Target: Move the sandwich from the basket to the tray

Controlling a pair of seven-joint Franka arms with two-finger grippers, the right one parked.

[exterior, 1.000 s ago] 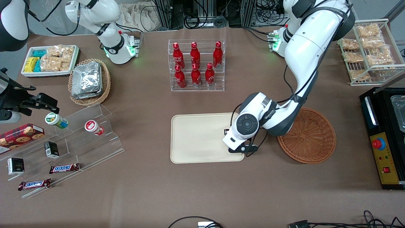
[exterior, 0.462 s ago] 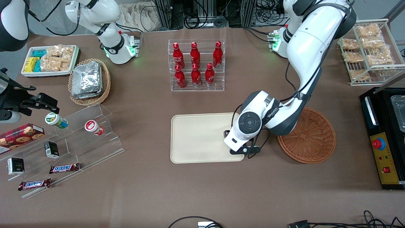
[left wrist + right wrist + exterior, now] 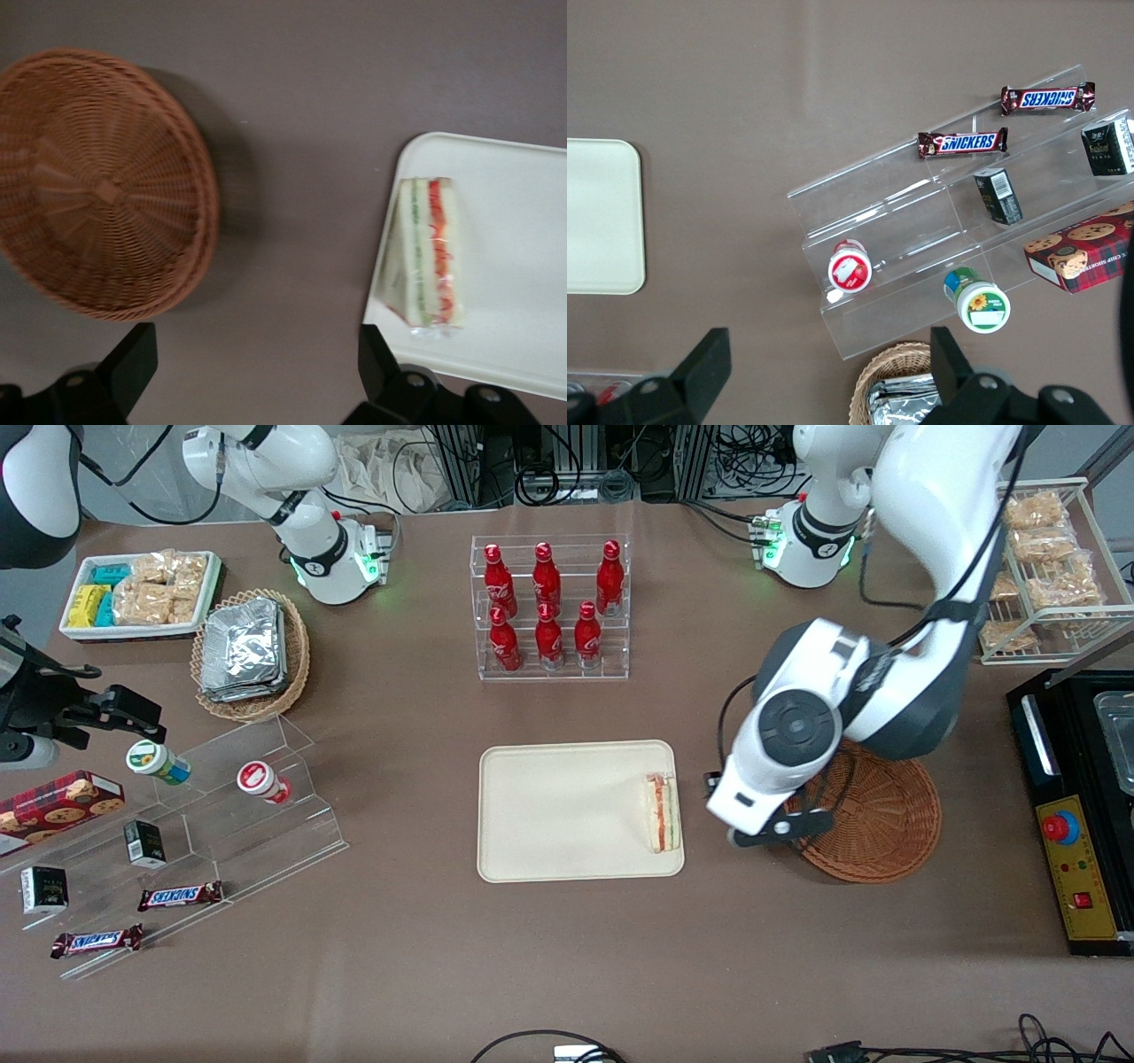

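My gripper point(image 3: 252, 372) hangs released between the bare basket point(image 3: 97, 181) and the tray point(image 3: 523, 257), where I count one sandwich point(image 3: 427, 252)

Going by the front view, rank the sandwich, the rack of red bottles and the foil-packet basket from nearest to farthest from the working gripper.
The gripper, fingers open, hangs between tray and brown basket.
1. Sandwich: on the tray's edge beside the gripper.
2. Bottle rack: farther from the camera, mid-table.
3. Foil-packet basket: toward the parked arm's end.
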